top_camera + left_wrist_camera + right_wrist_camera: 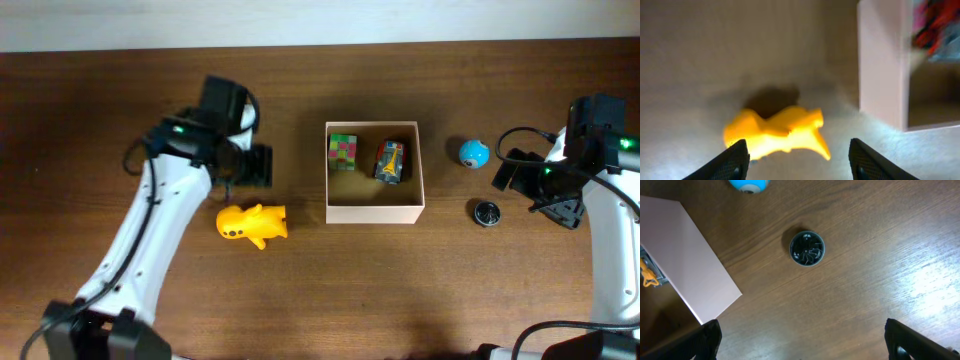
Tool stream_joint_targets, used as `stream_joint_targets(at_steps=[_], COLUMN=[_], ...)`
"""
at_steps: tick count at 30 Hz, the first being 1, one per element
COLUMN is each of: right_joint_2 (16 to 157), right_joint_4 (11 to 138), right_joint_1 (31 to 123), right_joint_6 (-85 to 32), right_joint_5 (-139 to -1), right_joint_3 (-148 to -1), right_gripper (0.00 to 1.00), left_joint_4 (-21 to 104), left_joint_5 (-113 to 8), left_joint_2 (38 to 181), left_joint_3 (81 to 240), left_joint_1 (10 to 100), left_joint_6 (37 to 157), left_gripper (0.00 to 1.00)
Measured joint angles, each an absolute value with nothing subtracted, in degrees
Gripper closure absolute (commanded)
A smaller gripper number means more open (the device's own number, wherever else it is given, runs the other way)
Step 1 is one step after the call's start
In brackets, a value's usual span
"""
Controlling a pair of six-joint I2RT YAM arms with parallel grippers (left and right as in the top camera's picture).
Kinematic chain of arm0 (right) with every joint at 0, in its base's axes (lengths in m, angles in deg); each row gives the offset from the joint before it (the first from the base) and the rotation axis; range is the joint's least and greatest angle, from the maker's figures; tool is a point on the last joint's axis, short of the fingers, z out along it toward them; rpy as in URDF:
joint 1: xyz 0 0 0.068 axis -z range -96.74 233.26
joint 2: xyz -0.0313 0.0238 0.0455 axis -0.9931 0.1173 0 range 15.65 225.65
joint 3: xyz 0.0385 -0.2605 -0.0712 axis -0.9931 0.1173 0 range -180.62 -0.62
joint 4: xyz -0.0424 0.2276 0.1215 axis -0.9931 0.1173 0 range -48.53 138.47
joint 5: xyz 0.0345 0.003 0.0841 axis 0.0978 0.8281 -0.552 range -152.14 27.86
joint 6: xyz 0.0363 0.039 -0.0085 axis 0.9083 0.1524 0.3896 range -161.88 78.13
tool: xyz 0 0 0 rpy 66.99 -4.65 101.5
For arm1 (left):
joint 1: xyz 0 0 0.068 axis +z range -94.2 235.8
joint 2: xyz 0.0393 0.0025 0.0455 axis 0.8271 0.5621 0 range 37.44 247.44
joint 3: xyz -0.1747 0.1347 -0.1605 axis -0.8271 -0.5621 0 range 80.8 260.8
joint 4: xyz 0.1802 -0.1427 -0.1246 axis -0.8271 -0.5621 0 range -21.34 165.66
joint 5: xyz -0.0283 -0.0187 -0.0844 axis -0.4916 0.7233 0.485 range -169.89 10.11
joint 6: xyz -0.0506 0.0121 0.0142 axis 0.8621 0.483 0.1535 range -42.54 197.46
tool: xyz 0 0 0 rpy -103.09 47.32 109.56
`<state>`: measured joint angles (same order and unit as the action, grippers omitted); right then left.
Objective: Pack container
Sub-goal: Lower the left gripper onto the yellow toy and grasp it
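Packing part done: the container [375, 214], mid-table [300, 300] and nearer the far edge, holds a checked cube [342, 152] and a dark toy [390, 161]. Outside it lie a yellow toy [253, 224] toward the left edge, and a blue ball [474, 153] and black disc [486, 212] toward the right. The left gripper [797, 146], spread and empty, hangs over the yellow toy; the right gripper [802, 335], spread wide, hovers by the disc. Being square, the container has no long axis; its walls run parallel to the table's edges, mouth up.
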<state>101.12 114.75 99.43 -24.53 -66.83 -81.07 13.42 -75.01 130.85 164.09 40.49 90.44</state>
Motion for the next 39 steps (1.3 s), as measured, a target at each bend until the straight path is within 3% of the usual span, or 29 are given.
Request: stream_joint_targets(at_steps=[14, 23, 26, 33, 38, 39], right_joint_2=[101.12, 101.12, 101.12, 101.12, 101.12, 101.12], right_joint_4=[114.99, 115.2, 115.2, 115.18, 115.18, 115.18], right_joint_1=[99.43, 99.43, 99.43, 99.43, 99.43, 99.43], right_joint_6=[-24.53, -24.53, -24.53, -24.53, -24.55, -24.53], right_joint_5=[-66.83, -66.83, -66.83, -66.83, -66.83, -66.83], right_joint_3=[-81.07, -81.07, -81.07, -81.07, -81.07, -81.07], right_gripper=[0.01, 0.01, 0.01, 0.01, 0.01, 0.01], left_joint_4=[18.97, 18.64, 18.45, 18.45, 17.97, 17.97], left_joint_5=[-72.8, -77.56, -78.26, -78.31, -77.54, -77.3], left_joint_2=[131.11, 133.49, 134.74, 139.2, 139.35, 139.48], left_joint_3=[152.59, 152.46, 151.56, 150.01, 150.01, 150.01], left_joint_1=[34.48, 33.08, 33.08, 33.1, 33.58, 33.78], left_joint_6=[98.26, 102.81, 103.48, 104.27, 104.36, 104.36], left_gripper=[0.41, 0.41, 0.39, 0.25, 0.22, 0.26])
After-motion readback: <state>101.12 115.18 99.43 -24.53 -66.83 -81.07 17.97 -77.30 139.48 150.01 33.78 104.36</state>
